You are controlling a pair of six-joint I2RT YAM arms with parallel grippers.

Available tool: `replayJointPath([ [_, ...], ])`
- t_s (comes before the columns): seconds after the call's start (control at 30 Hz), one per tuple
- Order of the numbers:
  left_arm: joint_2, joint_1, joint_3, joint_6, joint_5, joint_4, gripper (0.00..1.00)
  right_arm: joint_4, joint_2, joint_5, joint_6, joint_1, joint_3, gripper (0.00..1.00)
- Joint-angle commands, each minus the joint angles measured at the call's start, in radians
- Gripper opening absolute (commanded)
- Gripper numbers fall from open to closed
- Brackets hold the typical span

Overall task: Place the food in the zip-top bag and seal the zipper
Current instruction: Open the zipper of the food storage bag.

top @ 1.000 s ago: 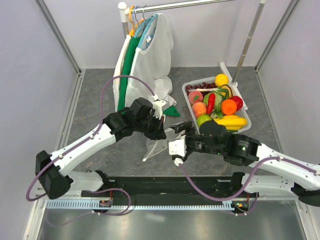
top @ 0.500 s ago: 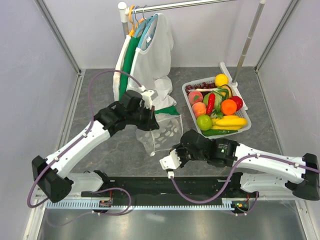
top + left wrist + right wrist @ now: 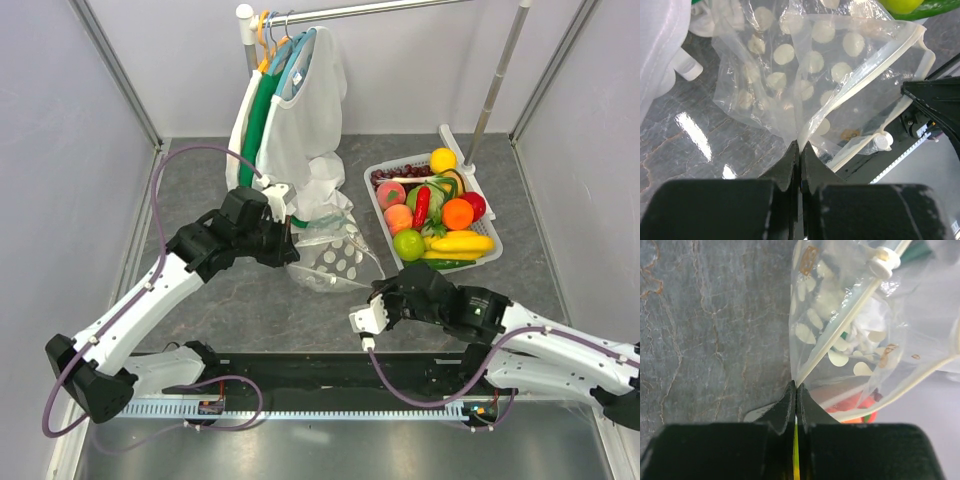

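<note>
a: left side?
b: left gripper [image 3: 800,147] pinched shut on the zip-top bag [image 3: 335,260] rim; it has backed off toward the garments [image 3: 300,120].
a: middle?
b: bag was bunched a second ago, now it's stretched between both arms with the mouth spread. zipper [image 3: 840,322] unsealed.
a: right?
b: right gripper [image 3: 795,387] clamped on the other rim, pulled nearer. food [image 3: 440,215] all in the basket [image 3: 374,196], beside the bag. i'd say loading hasn't started.
</note>
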State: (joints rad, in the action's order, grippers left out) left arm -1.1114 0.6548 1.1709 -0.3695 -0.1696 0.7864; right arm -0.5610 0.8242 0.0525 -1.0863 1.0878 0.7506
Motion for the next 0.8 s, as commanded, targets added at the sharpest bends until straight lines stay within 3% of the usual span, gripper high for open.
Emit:
replayJointPath([
  [0.0, -0.013, -0.014, -0.023, 0.043, 0.04, 0.047, 0.02, 0.024, 0.073, -0.02, -0.018, -0.052, -0.04, 0.0],
  [0.1, 0.013, -0.003, -0.069, 0.058, -0.002, 0.028, 0.02, 0.059, 0.124, -0.086, -0.038, -0.1, -0.004, 0.0],
  [0.27, 0.019, 0.055, -0.059, 0.083, 0.102, 0.048, 0.02, 0.047, 0.151, -0.178, -0.049, -0.15, 0.058, 0.03],
  [0.33, 0.01, 0.055, -0.051, -0.001, 0.114, 0.053, 0.02, 0.035, 0.151, -0.215, -0.053, -0.152, 0.07, 0.24],
  [0.37, 0.001, 0.054, -0.047, -0.032, 0.113, 0.051, 0.02, 0.033, 0.15, -0.224, -0.055, -0.149, 0.076, 0.53],
  [0.43, -0.03, 0.055, -0.04, -0.107, 0.062, 0.033, 0.02, 0.033, 0.148, -0.255, 0.012, -0.143, 0.128, 0.77],
  [0.63, -0.116, 0.026, -0.008, -0.192, 0.076, -0.01, 0.02, -0.108, 0.145, -0.221, 0.224, -0.12, 0.32, 0.94],
  [0.77, -0.162, -0.038, 0.015, -0.265, 0.013, -0.033, 0.02, -0.135, 0.131, -0.021, 0.423, -0.123, 0.403, 0.98],
])
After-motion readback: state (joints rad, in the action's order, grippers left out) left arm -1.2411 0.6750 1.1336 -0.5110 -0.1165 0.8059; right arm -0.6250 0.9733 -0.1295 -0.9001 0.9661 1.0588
